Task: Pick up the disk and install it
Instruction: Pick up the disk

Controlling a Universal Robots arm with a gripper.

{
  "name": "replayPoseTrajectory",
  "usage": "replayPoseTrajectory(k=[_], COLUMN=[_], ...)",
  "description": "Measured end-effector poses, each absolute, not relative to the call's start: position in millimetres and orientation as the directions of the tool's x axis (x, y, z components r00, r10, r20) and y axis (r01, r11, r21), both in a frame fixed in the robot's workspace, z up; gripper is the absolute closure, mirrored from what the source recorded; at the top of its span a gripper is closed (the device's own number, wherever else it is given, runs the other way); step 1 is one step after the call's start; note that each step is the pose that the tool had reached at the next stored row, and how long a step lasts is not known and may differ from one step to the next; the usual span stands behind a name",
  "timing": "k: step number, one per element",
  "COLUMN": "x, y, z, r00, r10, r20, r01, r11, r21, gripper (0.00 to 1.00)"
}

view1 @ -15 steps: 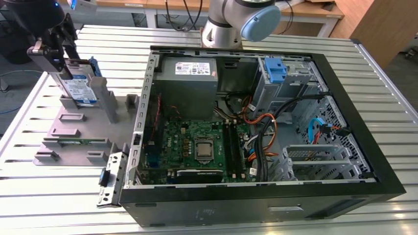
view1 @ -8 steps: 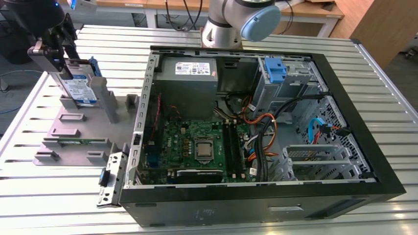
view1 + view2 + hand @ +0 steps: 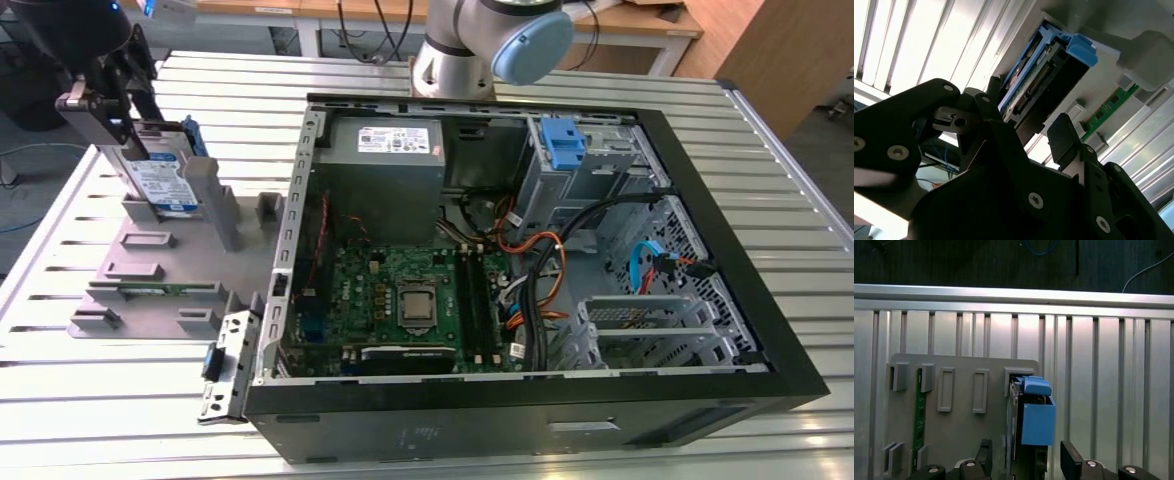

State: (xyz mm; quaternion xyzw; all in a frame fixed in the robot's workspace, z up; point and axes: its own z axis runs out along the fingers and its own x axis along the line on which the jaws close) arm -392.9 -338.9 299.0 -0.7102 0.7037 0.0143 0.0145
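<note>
We see the disk (image 3: 163,182) upright in the grey stand (image 3: 147,270), left of the computer case (image 3: 534,390) in the exterior view; its white-and-blue label's print is illegible. The gripper (image 3: 1026,450) straddles it, fingers (image 3: 1069,460) spread, gaps either side.

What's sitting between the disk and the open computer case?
The grey stand: its upright posts rise between the disk and the computer case, as the exterior view shows.

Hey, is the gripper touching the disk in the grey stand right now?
Apart. In the first wrist view the open gripper straddles the disk, with grey stand showing in the gap on one side and table on the other.
</note>
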Motion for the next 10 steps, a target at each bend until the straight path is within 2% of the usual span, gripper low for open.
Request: replayPoseTrajectory(k=[7, 9, 10], x=[-392.9, -392.9, -392.9], y=[-339.0, -339.0, -339.0], z=[299.0, 299.0, 299.0], r00=[0.009, 0.009, 0.009], r10=[-0.999, -0.999, -0.999], r20=[-0.041, -0.041, -0.041], r01=[-1.000, -1.000, -1.000], r11=[-0.009, -0.009, -0.009], r21=[0.000, 0.000, 0.000], gripper=[0.37, 0.49, 0.49])
